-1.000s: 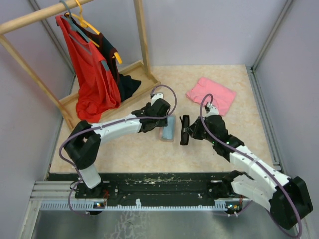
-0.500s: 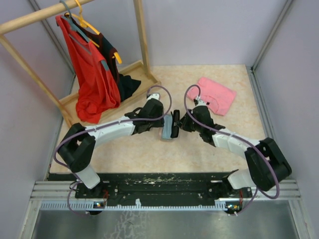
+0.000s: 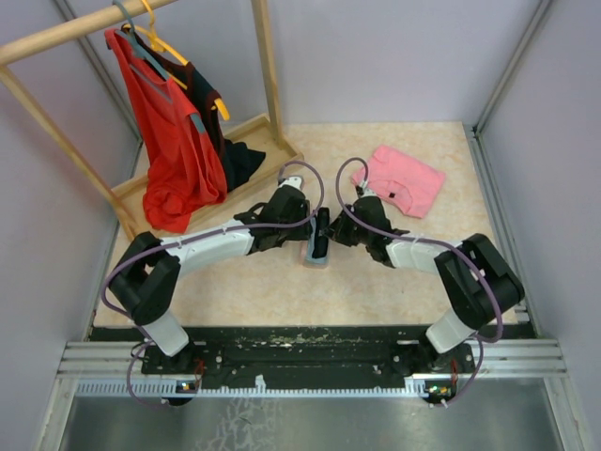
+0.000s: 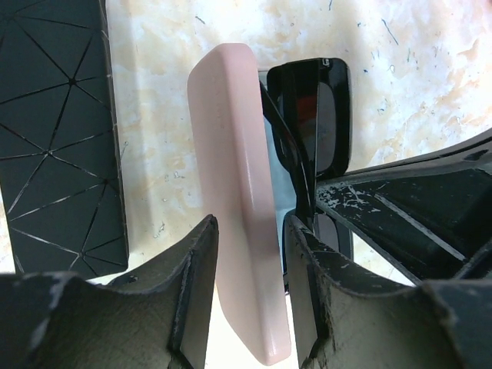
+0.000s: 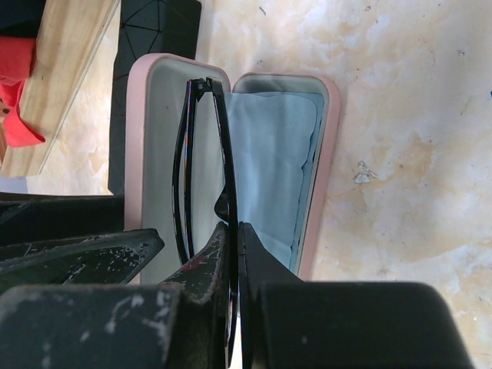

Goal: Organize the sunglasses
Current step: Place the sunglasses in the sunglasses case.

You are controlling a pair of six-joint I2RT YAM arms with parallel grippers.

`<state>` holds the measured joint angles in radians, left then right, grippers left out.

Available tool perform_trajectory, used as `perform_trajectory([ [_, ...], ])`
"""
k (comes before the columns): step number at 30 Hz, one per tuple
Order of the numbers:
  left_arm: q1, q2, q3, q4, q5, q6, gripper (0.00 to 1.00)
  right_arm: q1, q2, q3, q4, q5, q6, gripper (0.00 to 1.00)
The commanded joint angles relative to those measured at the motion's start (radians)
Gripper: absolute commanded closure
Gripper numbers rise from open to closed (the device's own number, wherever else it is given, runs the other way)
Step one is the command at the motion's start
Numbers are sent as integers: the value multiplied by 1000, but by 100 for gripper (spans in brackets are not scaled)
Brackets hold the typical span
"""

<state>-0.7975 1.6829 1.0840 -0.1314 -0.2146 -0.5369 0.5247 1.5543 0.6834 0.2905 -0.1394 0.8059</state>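
Top view high overhead, angled down; wrist views close, facing each other (both share pink case [image 4: 238,192]).

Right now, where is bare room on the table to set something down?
Free: the near strip between the pink case and the black front edge; the back patch between the rack base and the pink cloth. Crowded: the middle, around that case.

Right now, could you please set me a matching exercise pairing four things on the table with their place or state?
Things:
1. sunglasses
2. pink case
3. black case
4. pink cloth

States:
A. open, one half in the left gripper
B. alone at back right
C. pinched in the right gripper
D. lying beside the pink case, untouched

Pairs: 1-C, 2-A, 3-D, 4-B
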Motion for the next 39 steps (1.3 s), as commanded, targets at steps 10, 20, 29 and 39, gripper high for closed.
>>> perform_trajectory([
  [10,5,-2,-3,32,30,9,55,-6,89,70,111,-36,32,100],
  [20,4,3,-4,39,44,8,55,-6,163,76,144,-65,47,100],
  [29,5,3,-6,45,57,6,56,-6,194,71,146,-78,43,100],
  [39,5,-8,-16,48,59,5,56,-6,168,81,88,-48,-2,86],
])
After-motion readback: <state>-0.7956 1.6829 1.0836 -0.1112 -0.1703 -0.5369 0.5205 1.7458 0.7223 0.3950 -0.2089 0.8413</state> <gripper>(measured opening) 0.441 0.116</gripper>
